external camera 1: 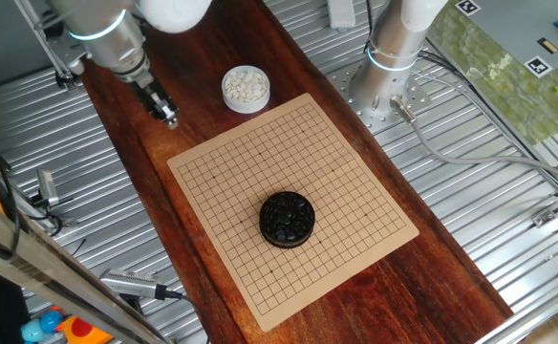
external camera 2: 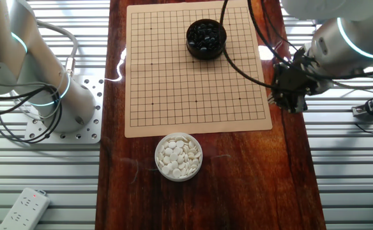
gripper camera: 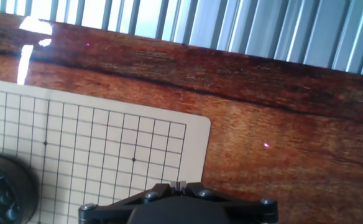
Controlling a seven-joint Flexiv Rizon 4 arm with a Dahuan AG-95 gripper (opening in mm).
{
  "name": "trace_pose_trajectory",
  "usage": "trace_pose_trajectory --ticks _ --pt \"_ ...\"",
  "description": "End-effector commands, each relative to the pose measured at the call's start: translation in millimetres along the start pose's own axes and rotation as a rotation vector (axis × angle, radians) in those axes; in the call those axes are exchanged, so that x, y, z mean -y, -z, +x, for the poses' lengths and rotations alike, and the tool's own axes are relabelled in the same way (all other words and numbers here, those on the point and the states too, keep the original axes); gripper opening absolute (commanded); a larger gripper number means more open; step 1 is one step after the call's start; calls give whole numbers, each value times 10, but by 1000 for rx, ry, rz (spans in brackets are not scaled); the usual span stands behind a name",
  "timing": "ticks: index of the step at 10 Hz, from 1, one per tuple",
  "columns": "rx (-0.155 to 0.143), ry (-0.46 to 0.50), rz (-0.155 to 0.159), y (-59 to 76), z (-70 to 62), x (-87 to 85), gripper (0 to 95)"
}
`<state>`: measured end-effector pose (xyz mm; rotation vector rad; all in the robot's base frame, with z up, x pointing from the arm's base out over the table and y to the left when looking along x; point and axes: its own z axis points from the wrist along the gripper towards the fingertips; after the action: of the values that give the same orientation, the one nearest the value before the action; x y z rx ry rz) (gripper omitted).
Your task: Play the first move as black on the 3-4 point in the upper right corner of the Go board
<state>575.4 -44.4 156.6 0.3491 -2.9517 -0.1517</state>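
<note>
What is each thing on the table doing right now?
Go board: flat on the table, no stones played.
Black stone bowl: open, full, standing on the board.
White stone bowl: open, full, beside the board.
Gripper: off the board over wood, jaws closed, empty.

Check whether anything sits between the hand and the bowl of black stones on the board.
Nothing visible does. The hand hangs over bare wooden table beside the Go board. Between it and the black bowl of black stones lies only open grid. The bowl of white stones sits off the board, away from that line.
</note>
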Motion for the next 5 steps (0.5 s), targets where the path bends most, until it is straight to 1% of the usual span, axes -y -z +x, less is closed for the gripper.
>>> trace_pose_trajectory --ticks 1,3,5 --pt "-3 -1 -4 -76 -62 50 0" --pt "-5 22 -7 -102 -101 160 0" --pt "-9 34 -8 -92 -107 248 0"
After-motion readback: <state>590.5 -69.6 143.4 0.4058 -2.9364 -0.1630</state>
